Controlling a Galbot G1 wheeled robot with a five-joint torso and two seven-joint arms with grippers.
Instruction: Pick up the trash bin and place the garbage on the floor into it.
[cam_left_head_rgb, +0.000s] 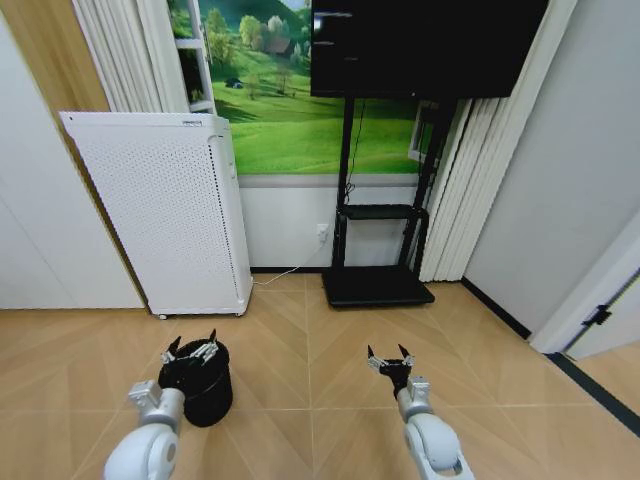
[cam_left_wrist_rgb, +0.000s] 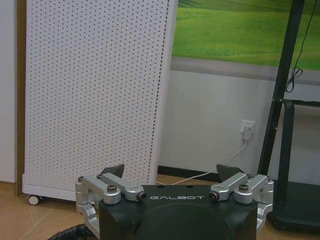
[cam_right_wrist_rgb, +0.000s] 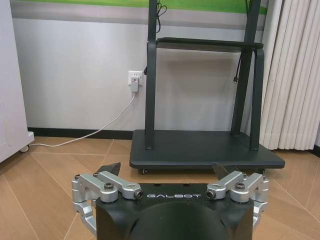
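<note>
White perforated cabinet (cam_left_head_rgb: 165, 210) beside black TV stand (cam_left_head_rgb: 377, 235).

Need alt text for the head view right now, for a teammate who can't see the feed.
The left gripper, open, hovers over the rim of the black bin on the wood floor; the right gripper, open, is held over bare floor. Behind stand a white perforated cabinet and a black TV stand.

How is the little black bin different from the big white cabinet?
The bin is black, round and short; the cabinet is white, boxy and much taller. The bin looks smooth, while the cabinet is covered in tiny holes. The bin sits right under the left claw; the cabinet stands back by the wall. Both stand upright on the wooden floor.
</note>
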